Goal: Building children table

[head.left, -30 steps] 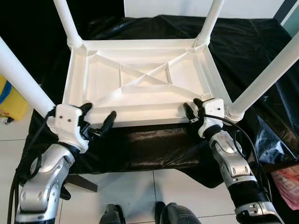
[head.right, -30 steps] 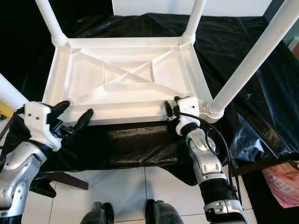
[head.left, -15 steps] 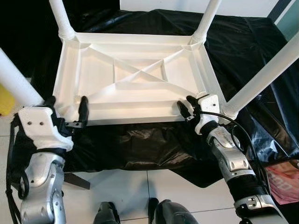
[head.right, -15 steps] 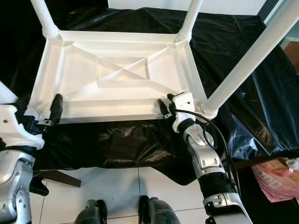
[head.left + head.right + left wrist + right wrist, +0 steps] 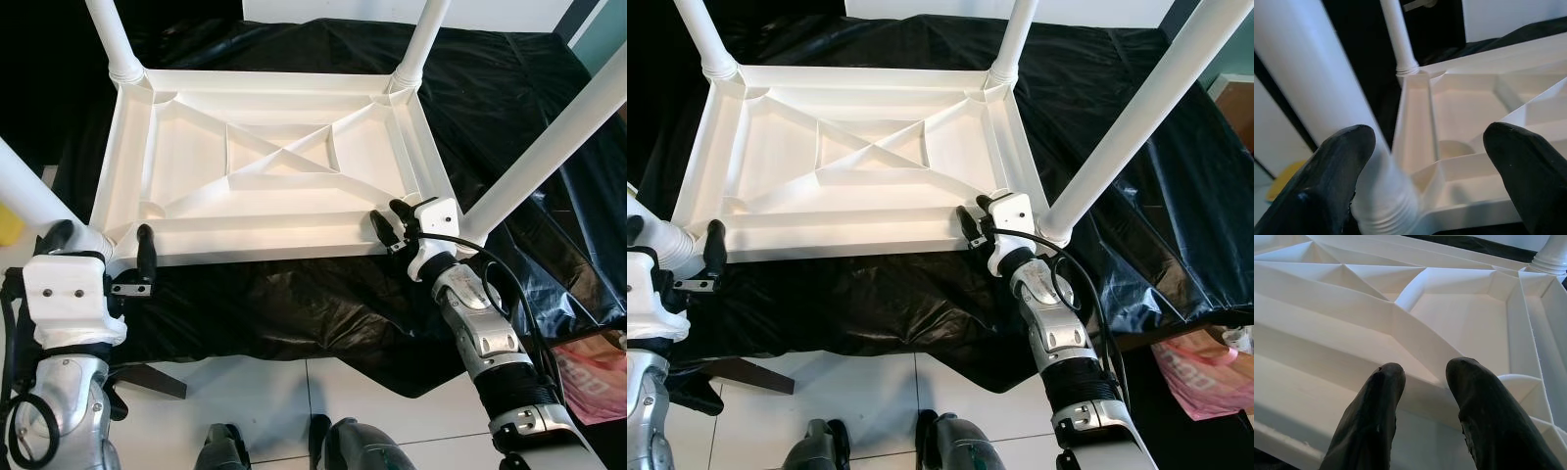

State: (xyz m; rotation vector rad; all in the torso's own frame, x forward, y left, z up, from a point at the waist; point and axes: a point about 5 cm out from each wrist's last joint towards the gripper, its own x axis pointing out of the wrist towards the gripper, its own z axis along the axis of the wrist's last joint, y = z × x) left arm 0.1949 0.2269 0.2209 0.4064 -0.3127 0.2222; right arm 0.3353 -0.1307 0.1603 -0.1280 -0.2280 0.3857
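Observation:
A white children's table [image 5: 274, 241] lies upside down on a black sheet, its ribbed underside facing up and all its legs pointing upward. My left gripper [image 5: 103, 247] is at the near left corner. It stands wide open, its fingers [image 5: 1337, 171] on either side of the base of the near left leg [image 5: 24, 191]. In the left wrist view that leg [image 5: 1322, 93] rises beside one finger. My right gripper [image 5: 391, 221] is at the near rim by the near right leg [image 5: 549, 147]. Its fingers [image 5: 1376, 416] are a little apart over the rim, open, with nothing between them.
The black sheet [image 5: 294, 304] hangs over the front onto a white tiled floor [image 5: 294, 392]. A pink bag [image 5: 598, 377] lies low on the right, and something yellow [image 5: 8, 225] is at the left edge. The far legs [image 5: 108, 34] [image 5: 426, 34] stand at the back corners.
My left gripper has moved left along the near rim to the near left corner and now straddles the leg's base. The right gripper has stayed at the rim. The camera has shifted.

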